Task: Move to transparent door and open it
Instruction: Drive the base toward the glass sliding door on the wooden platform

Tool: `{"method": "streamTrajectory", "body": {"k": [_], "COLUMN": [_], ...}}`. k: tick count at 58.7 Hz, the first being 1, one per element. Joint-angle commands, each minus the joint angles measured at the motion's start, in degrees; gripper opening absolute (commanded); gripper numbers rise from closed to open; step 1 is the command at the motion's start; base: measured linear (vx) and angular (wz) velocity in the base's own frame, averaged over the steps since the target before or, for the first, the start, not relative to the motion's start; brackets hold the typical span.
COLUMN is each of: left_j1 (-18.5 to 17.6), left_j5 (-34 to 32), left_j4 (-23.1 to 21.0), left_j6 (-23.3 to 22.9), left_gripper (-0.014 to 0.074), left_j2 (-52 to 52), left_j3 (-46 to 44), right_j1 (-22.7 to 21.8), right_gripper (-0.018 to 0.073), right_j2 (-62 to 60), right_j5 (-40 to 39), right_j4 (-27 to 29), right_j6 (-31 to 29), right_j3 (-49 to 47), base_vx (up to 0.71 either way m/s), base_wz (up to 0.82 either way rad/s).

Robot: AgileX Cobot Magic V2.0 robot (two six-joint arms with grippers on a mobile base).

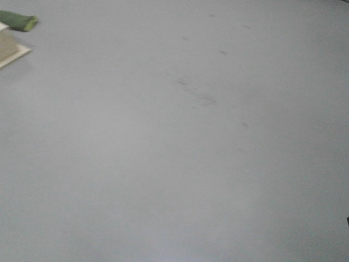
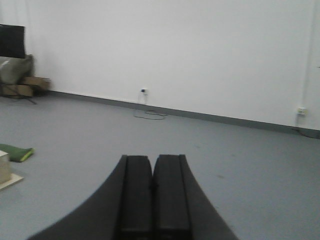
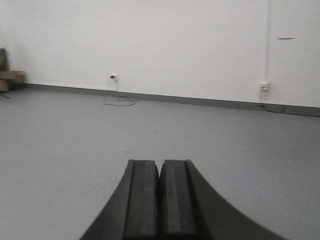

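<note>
The robot faces bare grey floor (image 1: 174, 164) and a plain white wall (image 2: 175, 50), with the transparent door in none of its views. By that showing, both the drive to the door and the opening are yet to be done. The left fingers (image 2: 137, 195) and right fingers (image 3: 142, 200) are pressed closed on nothing, and a green mat (image 1: 19, 22) lies at the floor's far left edge.

Soft, even light filling all views. Front view blurring throughout, floor (image 1: 174, 164) looking hazy. Wall (image 2: 200, 50) washing out pale in upper wrist views.
</note>
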State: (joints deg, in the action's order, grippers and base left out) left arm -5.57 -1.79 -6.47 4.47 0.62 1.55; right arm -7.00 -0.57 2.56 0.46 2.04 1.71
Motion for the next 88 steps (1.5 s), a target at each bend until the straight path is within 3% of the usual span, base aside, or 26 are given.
{"method": "streamTrajectory", "body": {"k": [1,41,88], "left_j1": [-0.17,-0.17,-0.17], "left_j5": [-4.81,-4.81,-4.81], "left_j4": [-0.12,-0.12,-0.12], "left_j6": [-0.39,-0.39,-0.39], "left_gripper": [-0.0006,-0.0006,-0.0006], "left_j2": [0.66,0.66,0.66], "left_j3": [1.64,1.64,1.64], "right_j1": [-0.28,-0.28,-0.28], "right_gripper": [-0.0005,-0.0005,-0.0005], "right_j2": [-0.84,-0.84,-0.84], "right_j5": [-4.57,-4.57,-4.57], "right_j4": [-0.46,-0.46,-0.46], "right_j6": [-0.41,-0.41,-0.49], "right_j3": [0.81,0.81,0.81], "base_vx": [0.66,0.62,0.59], "base_wz": [0.94,0.86,0.44]}}
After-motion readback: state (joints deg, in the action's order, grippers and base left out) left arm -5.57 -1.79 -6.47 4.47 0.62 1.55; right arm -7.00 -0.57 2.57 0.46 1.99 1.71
